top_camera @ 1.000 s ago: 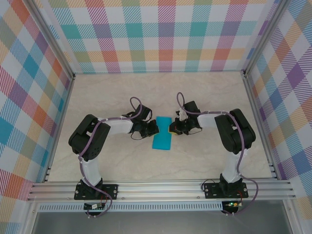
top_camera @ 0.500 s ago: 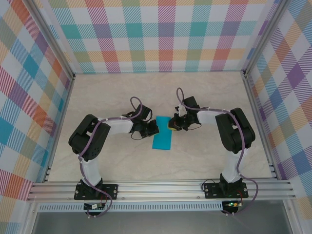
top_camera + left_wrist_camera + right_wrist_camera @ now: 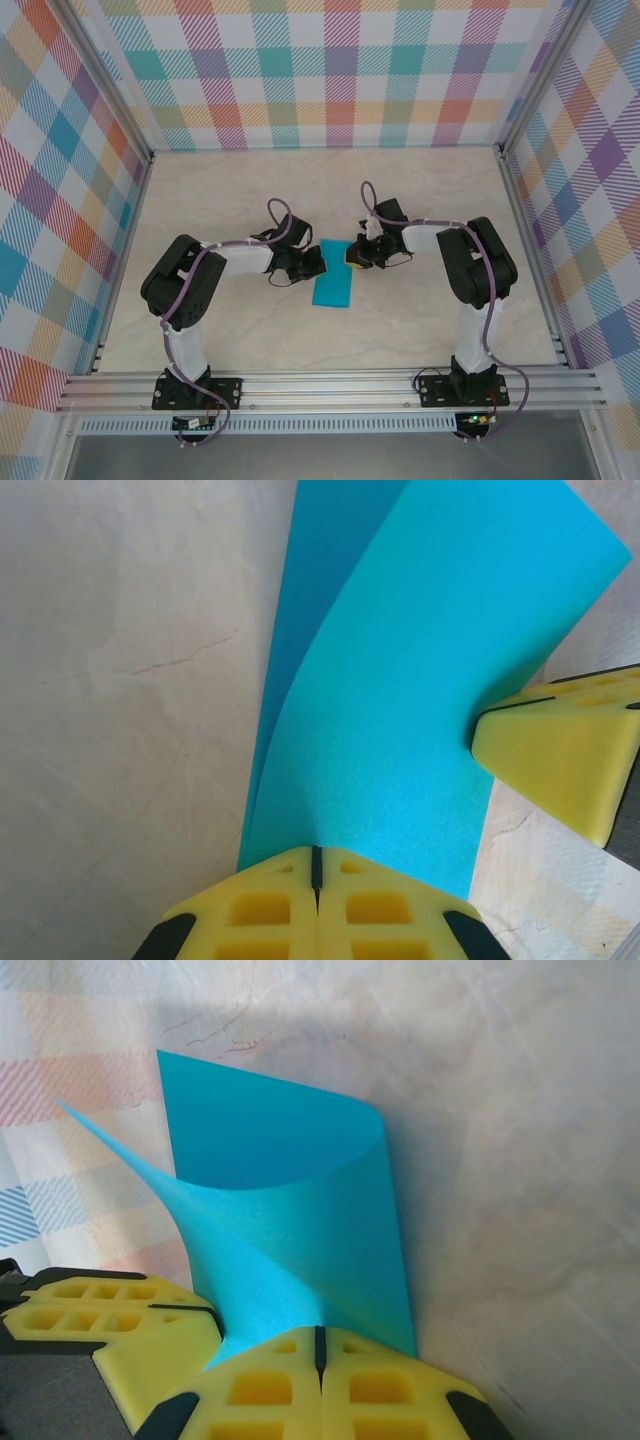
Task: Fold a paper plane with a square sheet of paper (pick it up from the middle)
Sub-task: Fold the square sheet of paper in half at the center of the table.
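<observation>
1. Square sheet of paper [image 3: 400, 710], just ahead of the left gripper [image 3: 316, 865], was plain teal-blue, unprinted.
2. Left gripper and right gripper [image 3: 319, 1348] were yellow, black-trimmed.
3. Tabletop [image 3: 250, 190] around them was cream, marble-veined.
4. Walls [image 3: 340, 70] were pastel plaid: teal, orange, purple, green, yellow.
5. Arms [image 3: 190, 285] were black and white, cables [image 3: 283, 212] purple.

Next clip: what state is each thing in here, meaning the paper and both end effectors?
paper: folded double into a narrow strip, lower layer flat on the table, upper layer lifted and curling.
left end effector: shut, pressing the folded paper down at its left edge.
right end effector: shut, pressing the folded paper down from the right side, near the far end.
</observation>
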Controlling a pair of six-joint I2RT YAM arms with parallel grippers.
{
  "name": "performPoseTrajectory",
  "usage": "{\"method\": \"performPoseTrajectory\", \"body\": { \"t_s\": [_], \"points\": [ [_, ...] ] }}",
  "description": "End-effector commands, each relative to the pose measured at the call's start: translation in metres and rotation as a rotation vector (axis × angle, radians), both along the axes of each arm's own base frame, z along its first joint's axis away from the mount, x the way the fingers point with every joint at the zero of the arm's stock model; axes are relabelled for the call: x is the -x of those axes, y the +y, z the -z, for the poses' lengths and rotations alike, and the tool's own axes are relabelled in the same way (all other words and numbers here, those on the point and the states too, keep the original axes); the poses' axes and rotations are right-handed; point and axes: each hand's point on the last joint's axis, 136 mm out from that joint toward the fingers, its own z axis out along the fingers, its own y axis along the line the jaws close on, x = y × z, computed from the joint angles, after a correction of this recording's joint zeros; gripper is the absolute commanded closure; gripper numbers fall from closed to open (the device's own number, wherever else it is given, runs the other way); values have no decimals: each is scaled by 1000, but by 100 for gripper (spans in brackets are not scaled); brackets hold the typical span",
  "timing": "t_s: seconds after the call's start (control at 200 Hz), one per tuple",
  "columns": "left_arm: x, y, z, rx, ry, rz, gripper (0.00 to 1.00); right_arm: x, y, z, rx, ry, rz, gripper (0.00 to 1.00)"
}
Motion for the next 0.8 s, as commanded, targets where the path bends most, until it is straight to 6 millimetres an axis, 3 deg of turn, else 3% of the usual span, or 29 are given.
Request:
{"method": "performPoseTrajectory", "body": {
  "t_s": [0.0,0.155,0.3,0.52,0.695,0.795],
  "points": [
    [33,29,41,-170,134,7,100,-3,-1,-3,-15,1,-17,100],
    [34,30,41,-175,135,6,100,-17,1,-28,-44,-41,-17,100],
    [34,29,42,-173,139,3,100,-23,2,-15,-33,-16,-25,100],
    [34,31,42,-179,137,1,100,-15,-3,4,-9,18,-14,100],
    [35,31,41,-177,135,1,100,-17,-8,7,17,18,-6,100],
    [35,31,41,-179,134,2,100,-21,-5,-3,0,8,-13,100]
  ]
}}
